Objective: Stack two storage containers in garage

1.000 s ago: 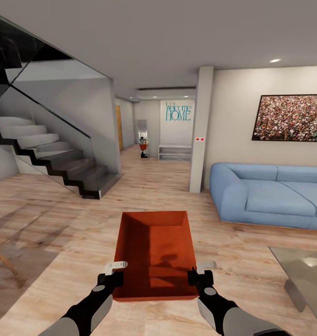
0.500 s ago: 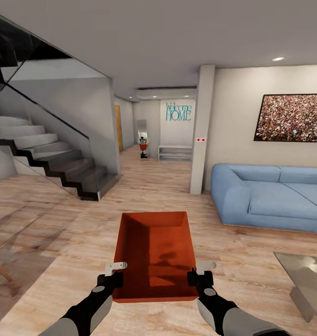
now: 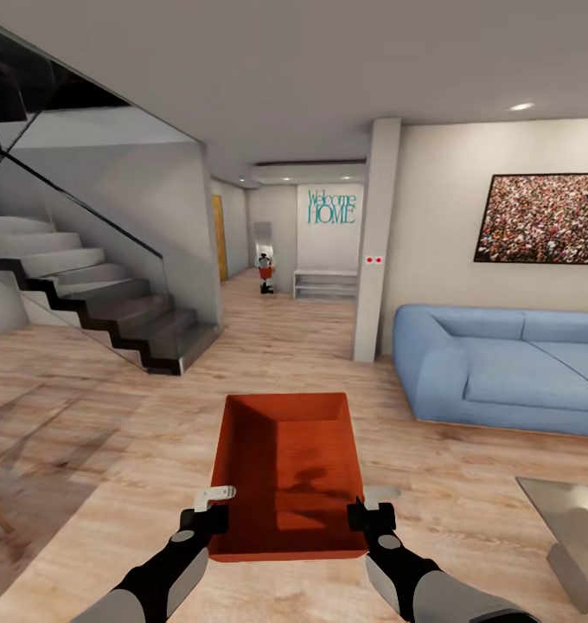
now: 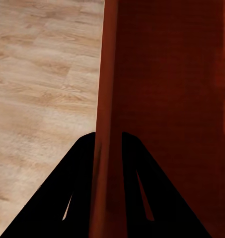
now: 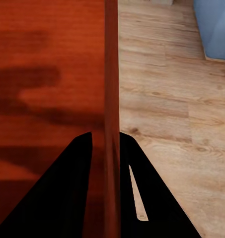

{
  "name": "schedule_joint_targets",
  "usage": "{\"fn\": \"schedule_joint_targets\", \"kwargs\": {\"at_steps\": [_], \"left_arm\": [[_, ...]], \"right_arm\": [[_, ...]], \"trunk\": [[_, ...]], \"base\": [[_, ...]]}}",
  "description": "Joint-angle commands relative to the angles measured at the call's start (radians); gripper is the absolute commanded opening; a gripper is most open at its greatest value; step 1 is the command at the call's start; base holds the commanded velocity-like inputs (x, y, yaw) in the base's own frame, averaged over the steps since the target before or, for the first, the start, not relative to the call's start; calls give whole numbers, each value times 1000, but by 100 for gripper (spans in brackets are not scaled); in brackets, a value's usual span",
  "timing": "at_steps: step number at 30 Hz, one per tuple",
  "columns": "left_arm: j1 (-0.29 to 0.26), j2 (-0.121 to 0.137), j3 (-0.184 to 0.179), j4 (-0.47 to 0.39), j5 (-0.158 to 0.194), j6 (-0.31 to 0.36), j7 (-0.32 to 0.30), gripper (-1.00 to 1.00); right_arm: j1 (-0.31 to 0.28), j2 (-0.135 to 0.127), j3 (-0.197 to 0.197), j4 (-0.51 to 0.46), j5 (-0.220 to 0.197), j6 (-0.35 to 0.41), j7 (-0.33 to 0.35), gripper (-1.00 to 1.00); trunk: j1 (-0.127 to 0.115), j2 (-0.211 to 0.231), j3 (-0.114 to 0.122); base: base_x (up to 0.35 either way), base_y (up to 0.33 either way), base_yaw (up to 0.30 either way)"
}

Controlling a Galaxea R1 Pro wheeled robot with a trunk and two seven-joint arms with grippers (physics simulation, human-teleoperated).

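The robot is carrying one orange-red storage container [image 3: 287,472] low in front of its trunk, over the light wood planks [image 3: 95,407] of the living room. The left gripper [image 3: 209,509] is clamping the container's left wall near its near corner, and the right gripper [image 3: 369,509] is clamping the right wall opposite; each wall is sitting pinched between that gripper's two fingers.

Ahead of the container, the plank floor is running open toward a hallway with a "Welcome HOME" sign [image 3: 331,208] on its end wall. Left of the container, the staircase [image 3: 95,298] with its glass side is bounding that open stretch. Right of the container, a white pillar [image 3: 374,238] and a blue sofa [image 3: 501,368] are closing the other side, and a glass table [image 3: 571,519] is poking in near the container's right.

The left wrist view is showing the container's wall [image 4: 106,99] edge-on between the black fingers [image 4: 80,188], with planks outside it. The right wrist view is showing the other wall [image 5: 111,99] likewise gripped, shadows on the container's bottom, and a corner of the sofa [image 5: 214,27] beyond.
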Motion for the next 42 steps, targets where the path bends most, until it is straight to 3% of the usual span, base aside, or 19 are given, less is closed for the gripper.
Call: {"fn": "schedule_joint_targets", "kwargs": {"at_steps": [1, 18, 19, 42], "left_arm": [[-1, 0, -3, 1, 3, -4, 12, -100], [-1, 0, 1, 3, 0, -4, 10, -100], [-1, 0, 24, 3, -19, -4, 12, -100], [-1, 1, 25, 3, -18, -2, 12, -100]], "right_arm": [[-1, 6, 2, 0, 3, 1, -4, -100], [-1, 3, 108, 0, -103, 1, -7, -100], [-1, 22, -18, 1, 20, 1, -3, -100], [-1, 24, -18, 1, 17, 2, -3, -100]], "trunk": [[1, -1, -2], [1, -1, -2], [1, -1, -2], [1, -1, -2]], "base": [[311, 0, 0], [320, 0, 0], [321, 0, 0], [321, 0, 0]]}}
